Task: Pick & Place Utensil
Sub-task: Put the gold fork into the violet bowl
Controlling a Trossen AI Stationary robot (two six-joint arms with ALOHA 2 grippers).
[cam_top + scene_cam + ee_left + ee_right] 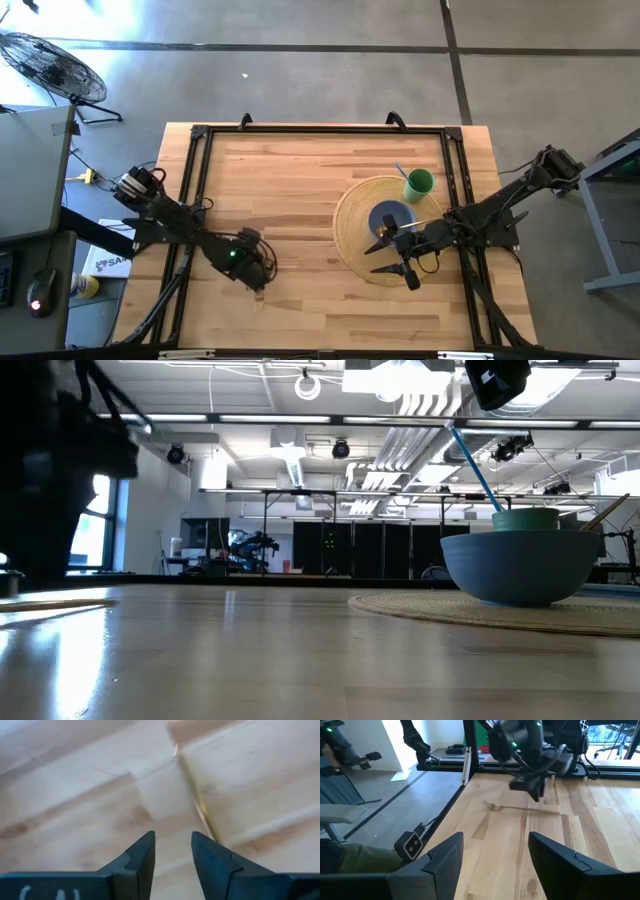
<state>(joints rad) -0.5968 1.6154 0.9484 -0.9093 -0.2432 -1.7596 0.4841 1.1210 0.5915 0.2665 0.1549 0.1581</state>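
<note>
The surface [300,190] is pale, smooth wood with a soft sheen. On it lie a shiny metal fork [520,808] and a woven mat [355,235] under a matt blue bowl [520,565].

lab/workshop | concrete floor [330,25] | exposed ceiling ducts [420,405] | floor fan [55,65] | framed test table [300,180]

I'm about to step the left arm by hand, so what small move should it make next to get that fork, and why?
Probably lower the left gripper straight down and slightly sideways onto the fork. Its fingers are open just above the wood, and the fork's handle lies flat on the table a little off the gap, not yet between them. The right gripper waits open over the woven mat.
</note>
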